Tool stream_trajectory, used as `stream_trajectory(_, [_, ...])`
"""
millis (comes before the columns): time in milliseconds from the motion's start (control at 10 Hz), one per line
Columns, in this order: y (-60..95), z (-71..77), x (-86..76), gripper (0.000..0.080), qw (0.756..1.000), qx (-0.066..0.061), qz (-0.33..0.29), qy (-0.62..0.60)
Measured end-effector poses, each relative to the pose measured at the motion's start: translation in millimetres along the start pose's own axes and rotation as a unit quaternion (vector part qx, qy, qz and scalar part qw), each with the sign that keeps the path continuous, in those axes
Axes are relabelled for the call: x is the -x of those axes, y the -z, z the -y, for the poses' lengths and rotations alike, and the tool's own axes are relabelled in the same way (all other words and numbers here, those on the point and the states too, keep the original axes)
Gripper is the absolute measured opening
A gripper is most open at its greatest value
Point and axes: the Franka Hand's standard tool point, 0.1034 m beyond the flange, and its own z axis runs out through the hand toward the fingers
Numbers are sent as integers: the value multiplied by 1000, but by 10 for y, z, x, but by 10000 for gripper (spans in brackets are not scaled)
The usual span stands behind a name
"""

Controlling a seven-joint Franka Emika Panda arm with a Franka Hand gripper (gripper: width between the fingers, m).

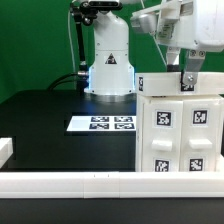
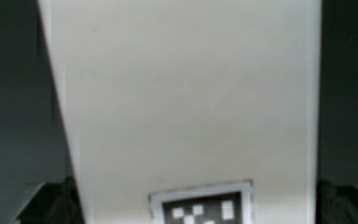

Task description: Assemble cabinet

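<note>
The cabinet, a large white box with several black-and-white tags on its front, stands at the exterior view's right, behind the front rail. My gripper comes down from above onto its top edge. In the wrist view a long white face of the cabinet with one tag lies between my dark fingers, which don't grip it. The jaws are open around this white part. The cabinet's far side is hidden.
The marker board lies flat on the black table in the middle. A long low white border rail runs along the front. A small white block sits at the exterior view's left edge. The arm's base stands behind.
</note>
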Motion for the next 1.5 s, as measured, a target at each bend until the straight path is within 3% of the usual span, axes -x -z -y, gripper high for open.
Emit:
stream_trajectory(100, [0,0,1,649,1000,0,0,0])
stream_trajectory(200, [-2,1,5,550,1000,0,0,-1])
stream_trajectory(500, [-3,1,8,552,1000,0,0,-1])
stream_trajectory(700, [-1,11,40,552,998,-4,0,-69])
stream_trajectory(900, [-9,56,39,553,969,-18,-1,-246])
stream_trajectory(1100, [-13,65,50,553,921,-58,3,-385])
stream_trajectory(1200, [-18,43,41,553,915,-51,1,-401])
stream_trajectory(1500, [-17,40,38,553,867,-51,5,-496])
